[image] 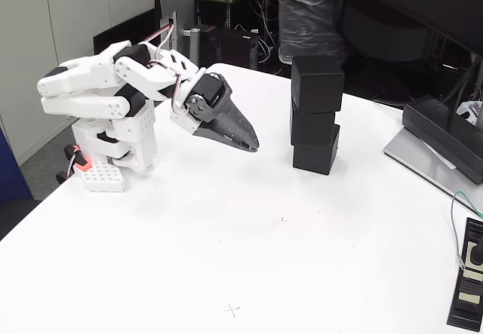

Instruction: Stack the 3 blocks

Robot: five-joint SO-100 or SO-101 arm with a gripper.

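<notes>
The arm folds low over its base, its pincer [253, 145] closed and empty, apart from the stacked blocks [316, 114].

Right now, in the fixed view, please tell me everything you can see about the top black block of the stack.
The top block is a matte black cube with slightly rounded edges, plain and without markings. It rests upright on the middle block, which sits on the bottom block on the white table. It overhangs the middle block a little to the right and seems turned slightly, so the column is not perfectly aligned. Only the block below touches it. The gripper is well to its left, apart from the stack.
</notes>
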